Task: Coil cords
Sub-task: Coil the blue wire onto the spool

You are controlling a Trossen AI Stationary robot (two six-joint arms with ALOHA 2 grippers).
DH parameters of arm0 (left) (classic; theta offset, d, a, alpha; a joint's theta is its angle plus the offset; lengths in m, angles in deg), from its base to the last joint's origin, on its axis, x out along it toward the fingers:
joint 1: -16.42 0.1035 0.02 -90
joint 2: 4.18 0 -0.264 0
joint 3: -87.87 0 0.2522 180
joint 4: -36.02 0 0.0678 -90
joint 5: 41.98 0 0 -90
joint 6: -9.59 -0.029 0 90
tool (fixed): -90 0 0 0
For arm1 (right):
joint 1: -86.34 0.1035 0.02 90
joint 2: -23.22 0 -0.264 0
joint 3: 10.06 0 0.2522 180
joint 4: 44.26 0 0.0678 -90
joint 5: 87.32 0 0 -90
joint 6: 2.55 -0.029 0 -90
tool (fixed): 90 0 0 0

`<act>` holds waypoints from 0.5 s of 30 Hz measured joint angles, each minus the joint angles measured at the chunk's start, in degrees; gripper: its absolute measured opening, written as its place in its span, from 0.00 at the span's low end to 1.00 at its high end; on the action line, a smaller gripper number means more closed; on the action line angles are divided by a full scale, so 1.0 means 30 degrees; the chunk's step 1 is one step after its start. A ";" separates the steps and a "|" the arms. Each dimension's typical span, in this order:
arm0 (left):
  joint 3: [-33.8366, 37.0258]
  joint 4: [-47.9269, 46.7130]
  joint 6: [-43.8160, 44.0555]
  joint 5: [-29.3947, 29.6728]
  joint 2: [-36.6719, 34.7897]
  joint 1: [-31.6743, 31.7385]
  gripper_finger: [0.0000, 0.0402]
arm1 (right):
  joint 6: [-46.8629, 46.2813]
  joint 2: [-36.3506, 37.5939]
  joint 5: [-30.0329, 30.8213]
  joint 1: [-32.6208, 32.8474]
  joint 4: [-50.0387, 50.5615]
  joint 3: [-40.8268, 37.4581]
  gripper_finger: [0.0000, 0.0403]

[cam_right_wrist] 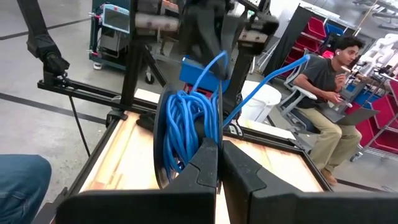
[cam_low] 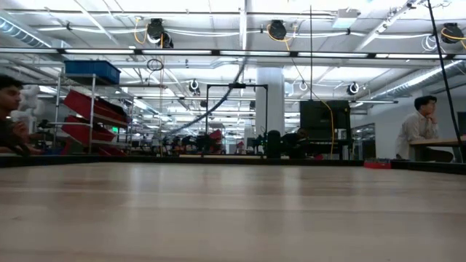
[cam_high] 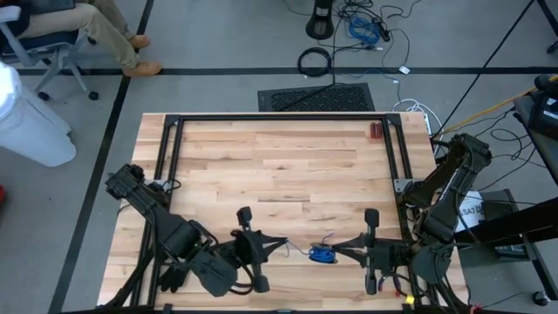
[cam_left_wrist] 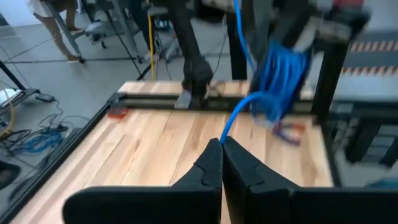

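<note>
The cord is a thin blue wire, wound into a small bundle (cam_high: 323, 255) with a tail, and it hangs above the table's near middle between my two grippers. My left gripper (cam_high: 289, 248) is shut on the tail and points toward the table's right. My right gripper (cam_high: 338, 253) faces it from the right and is shut on the bundle's spool. The left wrist view shows the bundle (cam_left_wrist: 280, 71) beyond my shut left fingers (cam_left_wrist: 211, 165). In the right wrist view the coil (cam_right_wrist: 183, 130) stands just past the fingers. Neither the cord nor a gripper shows in the low view. My left gripper pinches the tail's free end (cam_left_wrist: 225, 134) between its two fingertips, coming level from the table's left. From there the tail rises in a slack curve to the bundle, clear of the table. My right gripper pinches the rim of the coil's black spool between its two fingers, coming level from the table's right. The coil stands on edge beyond the fingertips, lifted clear of the table, and its tail (cam_right_wrist: 273, 71) leads off toward the other arm.
A black metal frame (cam_high: 279, 118) runs around the table's far and side edges. A small red thing lies at the far right, by the frame. Bare wood (cam_high: 279, 174) spreads across the table's middle. A seated person (cam_right_wrist: 329, 87) is beyond the left side.
</note>
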 joint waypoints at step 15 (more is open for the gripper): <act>-0.0838 0.4828 -0.1653 -0.0466 0.0293 0.0362 0.00 | -0.0462 -0.0287 0.1693 -0.0980 -0.0010 0.0000 0.00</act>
